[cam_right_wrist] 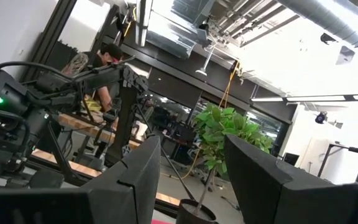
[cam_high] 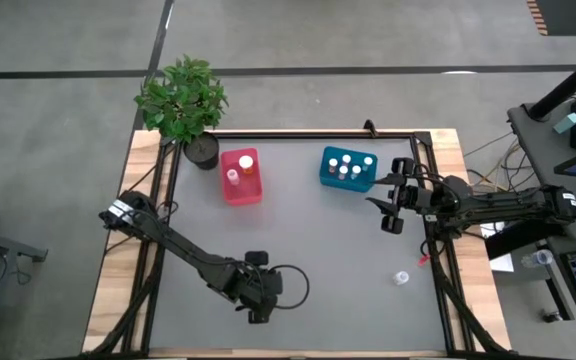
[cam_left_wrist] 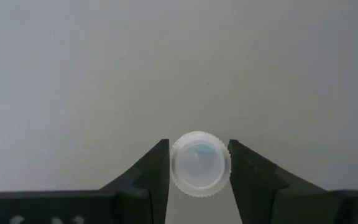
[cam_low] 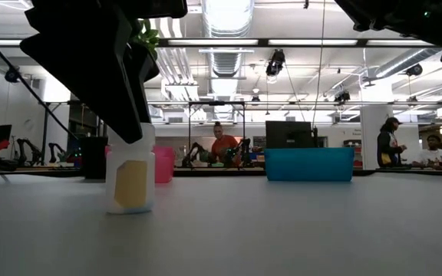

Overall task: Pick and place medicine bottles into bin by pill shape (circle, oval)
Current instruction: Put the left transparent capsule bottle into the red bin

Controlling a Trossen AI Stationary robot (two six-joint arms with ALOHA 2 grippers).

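The left claw (cam_high: 258, 313) is low over the near part of the grey surface (cam_high: 308, 240), toward the left arm's side, and the left wrist view shows a medicine bottle (cam_left_wrist: 201, 163) standing upright between its two dark fingers (cam_left_wrist: 151, 171), white round cap facing the camera; both fingers lie against the cap's rim, so the claw is closed on that bottle; in the low view the same bottle rests on the surface with a yellowish label on its body, the dark claw coming down over its top; the right claw (cam_high: 392, 205) hangs just beside the teal-blue bin (cam_high: 326, 172) on the right arm's side, and the right wrist view shows its fingers (cam_right_wrist: 143, 174) standing apart with nothing between them (only the room and a leafy plant beyond), so it is open and empty; the teal-blue bin sits at the far side of the surface and holds several white-capped bottles (cam_high: 348, 168) standing together; the pink-red bin (cam_high: 242, 192) sits to its left, apart from it, with two bottles (cam_high: 233, 176) inside; one more bottle (cam_high: 401, 278) is alone on the surface near the right edge, well apart from both bins; a potted plant (cam_high: 183, 100) stands at the far left corner, just beside the pink-red bin; people show in the room behind the surface in the low view.
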